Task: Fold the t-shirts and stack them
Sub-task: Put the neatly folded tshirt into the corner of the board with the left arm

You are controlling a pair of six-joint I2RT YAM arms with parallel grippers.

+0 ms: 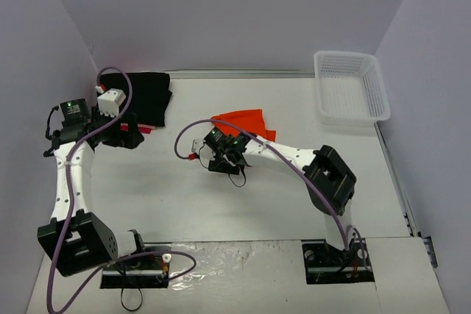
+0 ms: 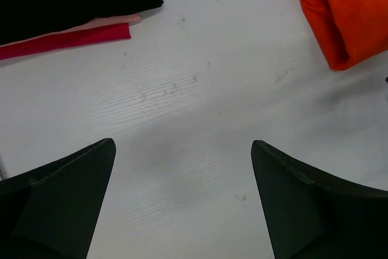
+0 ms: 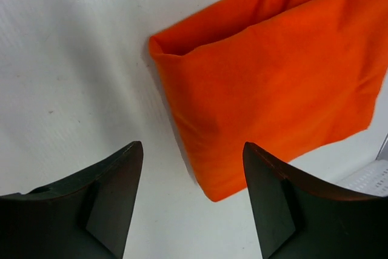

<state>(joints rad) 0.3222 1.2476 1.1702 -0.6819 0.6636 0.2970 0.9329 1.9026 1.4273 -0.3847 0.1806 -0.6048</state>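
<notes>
While left end effector (image 2: 183,150) and right end effector (image 3: 191,150) gape, one orange t-shirt (image 3: 273,77) rests.

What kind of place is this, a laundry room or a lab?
Probably a robotics lab cell: a white table boxed in by plain walls, a left arm and right arm bolted at its edge, an orange t-shirt as practice material.

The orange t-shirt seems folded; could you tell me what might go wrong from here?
1. The open right gripper sits at the edge of the orange t-shirt; grabbing only its top layer could undo the fold.
2. The left gripper hovers open beside the black t-shirt stack, so carrying the shirt there may crowd the arms.
</notes>
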